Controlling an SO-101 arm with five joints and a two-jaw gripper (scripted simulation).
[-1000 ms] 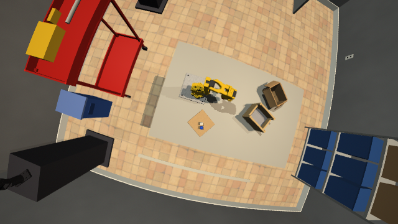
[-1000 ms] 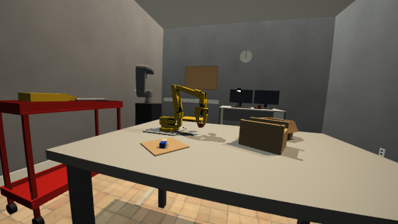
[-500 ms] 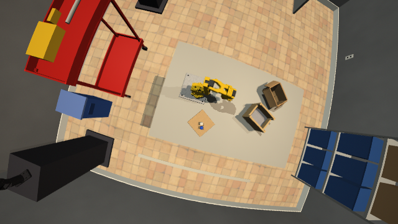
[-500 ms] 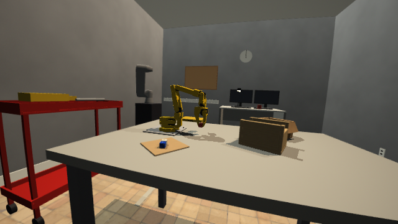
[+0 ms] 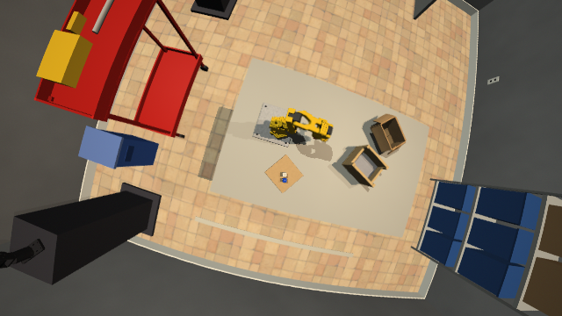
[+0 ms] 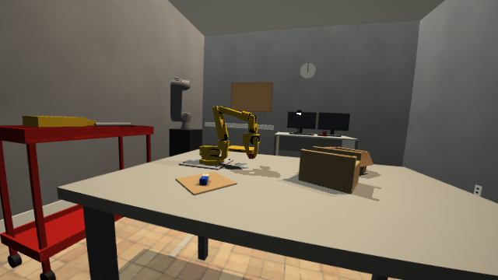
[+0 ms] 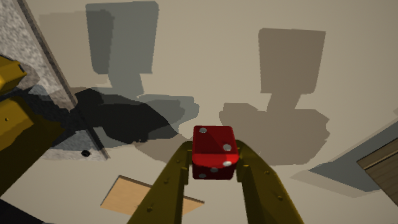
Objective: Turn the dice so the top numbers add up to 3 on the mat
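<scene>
The small yellow jointed robot arm [image 5: 307,123] [image 6: 222,128] stands on a speckled grey rectangular base plate [image 5: 259,132] [image 6: 187,163] on the pale beige table [image 5: 373,206] [image 6: 272,202] [image 7: 210,30], its forearm reaching out and its wrist bent downward. The yellow one-moving-jaw gripper [image 5: 327,131] [image 6: 251,155] [image 7: 215,157] is closed on a red cube-shaped die with white pips [image 6: 251,155] [image 7: 214,150], pinching it between the two fingertips above the table. In the wrist view, one face of this die shows two pips set diagonally, and the face below it carries more pips, partly in glare. The thin square tan mat [image 5: 283,164] [image 6: 194,187] [image 7: 125,192] lies flat on the table, apart from the gripper. On it are a white cube-shaped die [image 5: 284,175] [image 6: 205,176] and a blue cube-shaped die [image 5: 284,180] [image 6: 204,180], right next to each other and within the mat's edges; their top numbers are too small to read. The red die is off the mat. Two open brown box-like containers, one with a grey inside bottom [image 5: 365,166] [image 6: 328,169] and one plain brown [image 5: 388,133] [image 6: 363,156], stand on the table well apart from the mat.

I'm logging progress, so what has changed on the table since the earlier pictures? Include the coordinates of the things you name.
Nothing visibly changed. The gripper [image 5: 326,132] [image 6: 251,155] [image 7: 214,154] still holds the red die [image 6: 251,156] [image 7: 215,140] above the table, off the mat [image 5: 274,172] [image 6: 191,183] [image 7: 122,192]. The white die [image 5: 284,175] [image 6: 205,176] and blue die [image 5: 284,180] [image 6: 203,180] stayed on it.
</scene>
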